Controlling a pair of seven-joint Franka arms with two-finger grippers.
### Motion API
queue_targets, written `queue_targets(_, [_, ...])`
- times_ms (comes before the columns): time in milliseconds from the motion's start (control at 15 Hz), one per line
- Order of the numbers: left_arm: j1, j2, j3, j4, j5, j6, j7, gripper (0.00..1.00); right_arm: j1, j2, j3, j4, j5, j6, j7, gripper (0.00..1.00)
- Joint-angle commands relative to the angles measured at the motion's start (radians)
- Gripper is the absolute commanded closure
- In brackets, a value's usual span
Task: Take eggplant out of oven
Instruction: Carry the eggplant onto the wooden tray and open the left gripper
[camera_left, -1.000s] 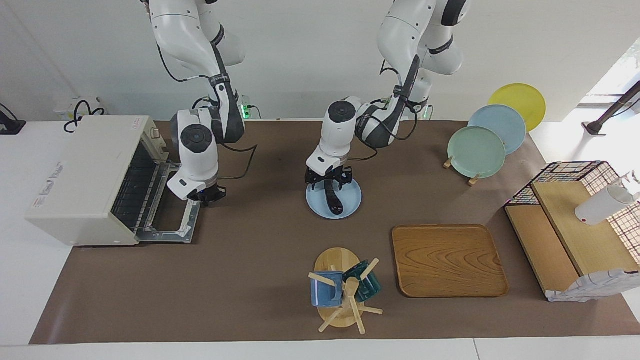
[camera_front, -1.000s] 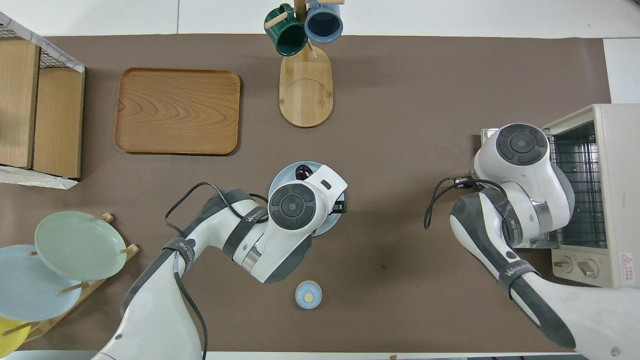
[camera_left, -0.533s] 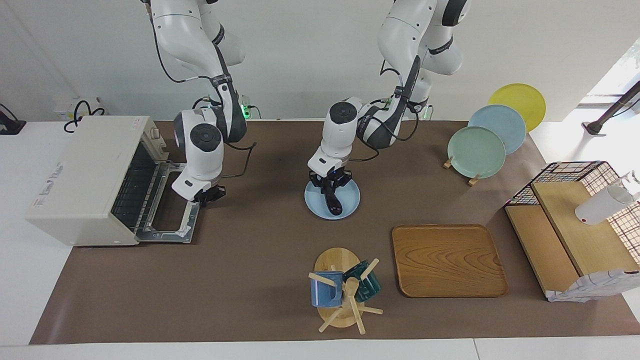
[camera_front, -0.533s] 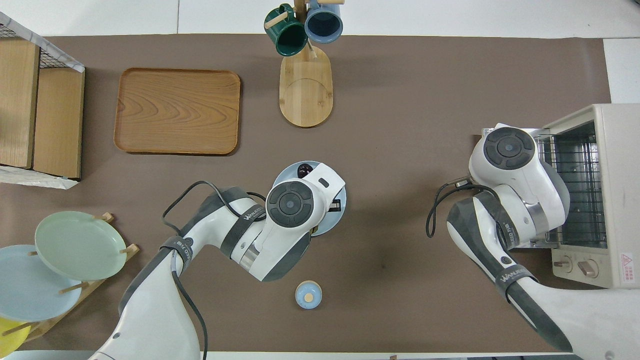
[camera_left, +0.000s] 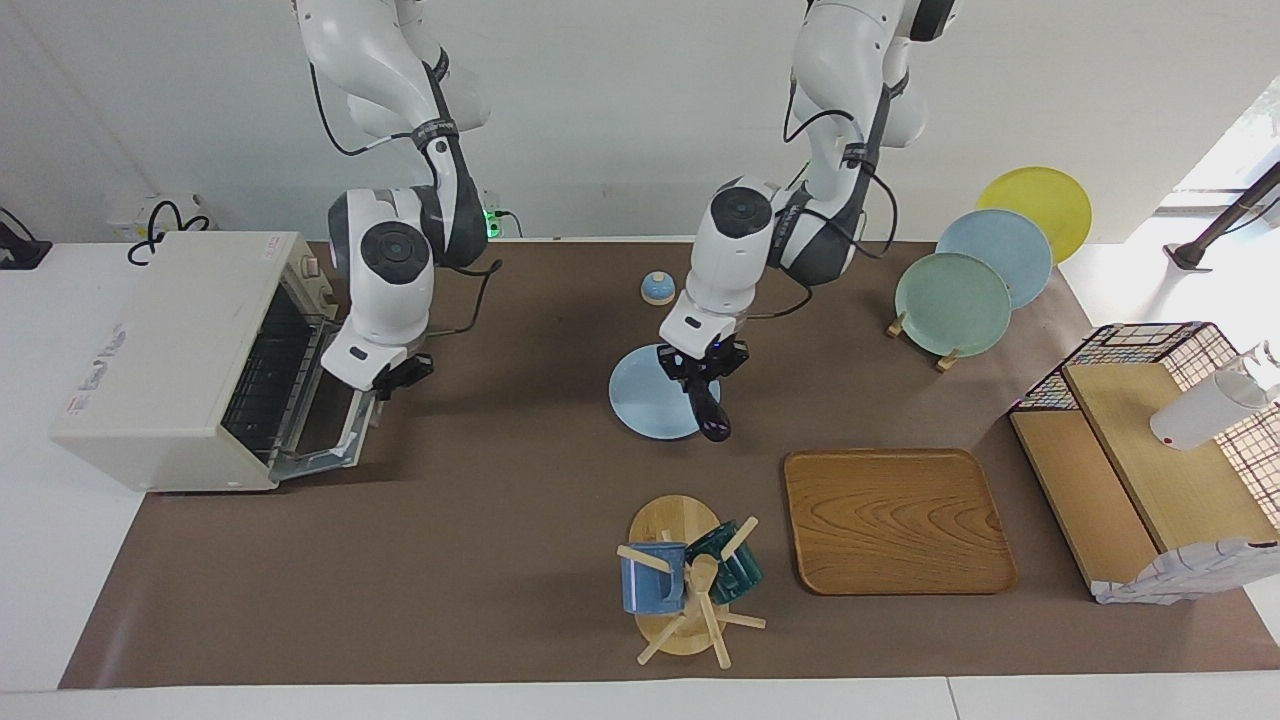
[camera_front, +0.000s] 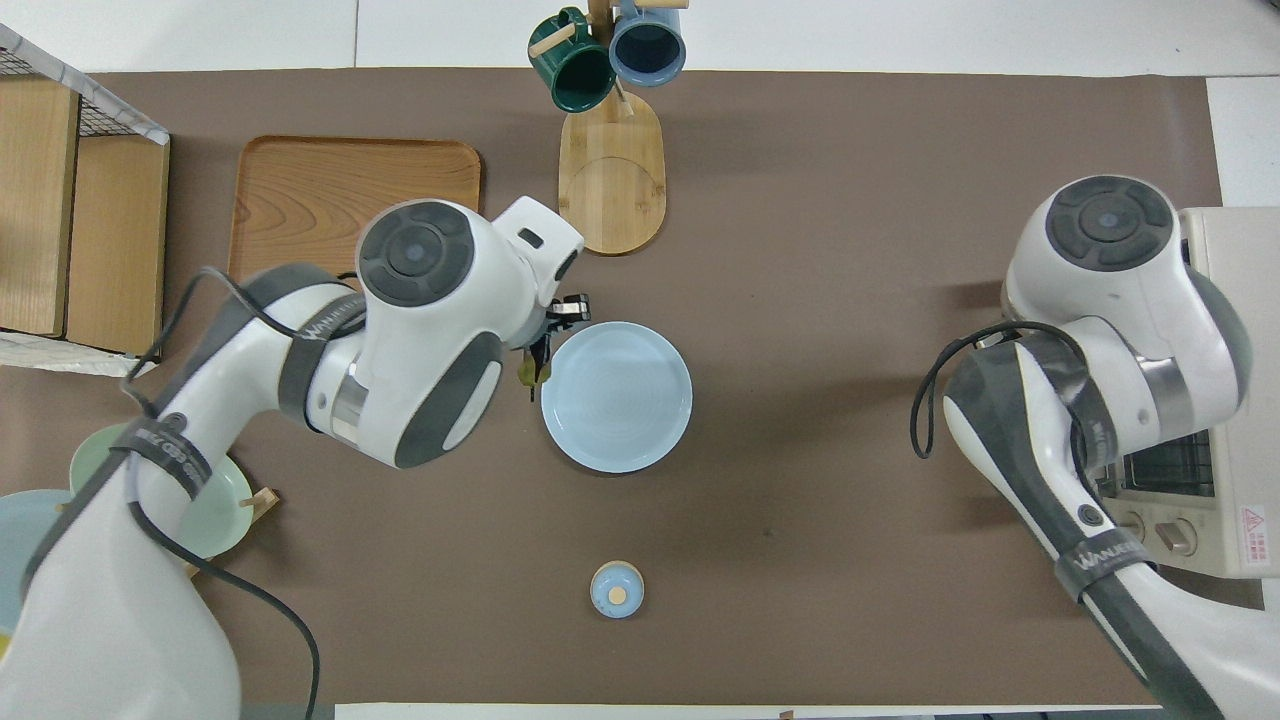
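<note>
Over the edge of the blue plate (camera_left: 650, 404), the left gripper (camera_left: 703, 372) is clamped on the eggplant (camera_left: 709, 412), which hangs in the air — well apart from the oven (camera_left: 165, 350). The right gripper (camera_left: 392, 375), fingers together, sits at the half-raised oven door (camera_left: 330, 425). Looks like the carry step — next calls for a landing spot, perhaps the tray (camera_left: 895, 520), and a gentle lowering before release.

Grey bands on both robot arms carry white lettering: the right arm's band (camera_front: 1101, 559), lower right of the overhead view, seems to read "WANUEO". The oven (camera_front: 1240, 400) bears a red warning sticker (camera_front: 1253, 521), its text illegible.
</note>
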Motion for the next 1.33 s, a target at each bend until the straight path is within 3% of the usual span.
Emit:
queue_targets(0, [0.119, 0.052, -0.009, 0.059, -0.004, -0.018, 0.119, 1.00, -0.064, -0.027, -0.006, 0.001, 0.004, -0.020, -0.086, 1.00])
queue_targets(200, [0.235, 0.075, -0.008, 0.076, -0.021, -0.013, 0.329, 1.00, -0.106, -0.039, -0.006, 0.000, 0.011, -0.049, -0.129, 1.00])
queue_targets(467, [0.327, 0.253, -0.006, 0.237, -0.010, -0.012, 0.380, 1.00, -0.150, -0.058, -0.007, 0.001, 0.051, -0.086, -0.173, 1.00])
queue_targets(600, [0.357, 0.317, -0.006, 0.289, -0.012, -0.004, 0.396, 1.00, -0.147, -0.094, -0.007, 0.027, 0.082, -0.161, -0.173, 1.00])
queue_targets(867, [0.374, 0.313, -0.006, 0.234, -0.012, 0.068, 0.440, 1.00, -0.135, -0.104, 0.003, 0.187, 0.157, -0.335, -0.173, 1.00])
queue_targets(1133, [0.366, 0.287, -0.005, 0.151, -0.013, 0.146, 0.442, 1.00, -0.147, -0.104, -0.001, 0.208, 0.287, -0.345, -0.172, 1.00])
queue_targets(1200, [0.366, 0.285, -0.005, 0.153, -0.012, 0.134, 0.442, 0.73, -0.138, -0.104, 0.002, 0.221, 0.297, -0.350, -0.166, 0.98])
queue_targets(1267, [0.364, 0.284, -0.003, 0.154, -0.010, 0.125, 0.442, 0.01, -0.135, -0.104, 0.005, 0.237, 0.298, -0.364, -0.161, 0.79])
